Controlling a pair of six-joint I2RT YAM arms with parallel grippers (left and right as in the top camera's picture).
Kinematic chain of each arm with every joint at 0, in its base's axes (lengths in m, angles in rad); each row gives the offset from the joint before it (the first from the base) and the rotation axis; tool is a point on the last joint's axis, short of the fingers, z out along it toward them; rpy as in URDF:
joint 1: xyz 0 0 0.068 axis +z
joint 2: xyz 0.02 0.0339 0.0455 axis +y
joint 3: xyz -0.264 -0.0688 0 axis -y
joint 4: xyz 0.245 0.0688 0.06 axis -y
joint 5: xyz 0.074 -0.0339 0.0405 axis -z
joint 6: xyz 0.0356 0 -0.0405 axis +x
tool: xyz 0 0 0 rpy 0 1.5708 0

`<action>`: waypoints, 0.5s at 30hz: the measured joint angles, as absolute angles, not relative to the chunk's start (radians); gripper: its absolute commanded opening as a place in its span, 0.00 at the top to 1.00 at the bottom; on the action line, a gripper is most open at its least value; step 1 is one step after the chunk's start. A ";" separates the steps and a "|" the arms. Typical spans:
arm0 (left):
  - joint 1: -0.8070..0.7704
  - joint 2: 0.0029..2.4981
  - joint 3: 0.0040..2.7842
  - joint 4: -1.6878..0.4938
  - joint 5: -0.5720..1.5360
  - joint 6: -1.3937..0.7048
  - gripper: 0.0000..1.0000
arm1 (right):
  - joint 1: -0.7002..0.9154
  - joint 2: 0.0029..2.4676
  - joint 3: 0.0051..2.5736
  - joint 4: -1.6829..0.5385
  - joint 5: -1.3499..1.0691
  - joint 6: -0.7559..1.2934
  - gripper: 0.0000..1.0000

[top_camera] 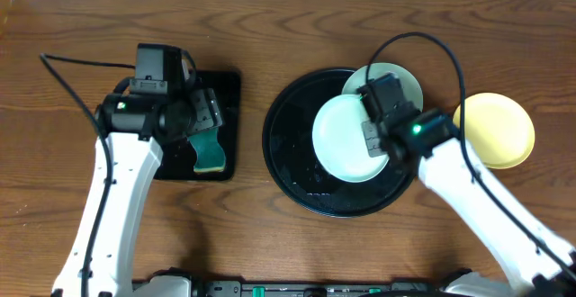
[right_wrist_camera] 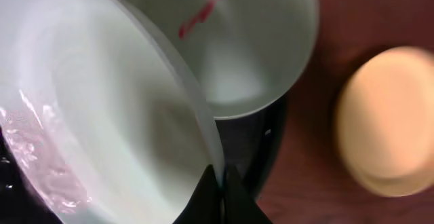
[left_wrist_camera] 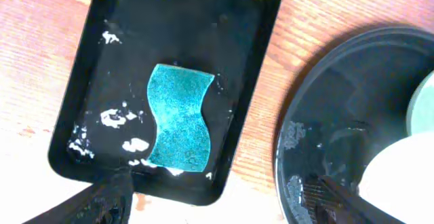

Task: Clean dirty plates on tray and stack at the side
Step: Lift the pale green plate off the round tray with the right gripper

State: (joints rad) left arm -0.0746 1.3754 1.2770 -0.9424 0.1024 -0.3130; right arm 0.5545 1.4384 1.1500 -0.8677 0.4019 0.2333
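The round black tray [top_camera: 288,157] sits mid-table. My right gripper [top_camera: 378,130] is shut on the rim of a mint-green plate [top_camera: 342,139], holding it tilted over the tray; the wrist view shows the rim pinched between the fingers [right_wrist_camera: 218,183]. A second mint-green plate [top_camera: 400,81] with a red streak [right_wrist_camera: 201,12] lies at the tray's far right edge. The pale yellow plate [top_camera: 495,130] lies on the table right of the tray. My left gripper [left_wrist_camera: 217,207] is open above the rectangular tray, holding nothing.
A teal sponge [top_camera: 209,150] lies in the small rectangular black tray [top_camera: 229,90] at left, with white foam specks [left_wrist_camera: 115,119] around it. Bare wooden table lies between the two trays and in front.
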 measured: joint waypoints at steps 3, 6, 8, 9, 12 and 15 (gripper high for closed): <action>-0.075 1.376 1.277 -0.943 0.103 -0.313 0.18 | 0.635 1.391 1.150 -0.866 0.501 0.234 0.99; -0.075 1.378 1.277 -0.942 0.103 -0.313 0.18 | 0.694 1.370 1.150 -0.866 0.575 0.233 0.99; -0.075 1.378 1.277 -0.942 0.103 -0.313 0.18 | 0.742 1.366 1.150 -0.863 0.643 0.232 0.99; -0.075 1.378 1.277 -0.943 0.103 -0.313 0.18 | 0.749 1.366 1.150 -0.863 0.655 0.230 0.99; -0.075 1.378 1.277 -0.942 0.103 -0.313 0.17 | 0.797 1.366 1.150 -0.847 0.737 0.204 0.99; -0.075 1.378 1.277 -0.942 0.103 -0.313 0.17 | 0.849 1.366 1.150 -0.829 0.809 0.167 0.99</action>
State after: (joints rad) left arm -0.0746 1.3777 1.2770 -0.9424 0.1028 -0.3130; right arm 0.8490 1.3659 1.1500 -0.8291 0.8085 0.1673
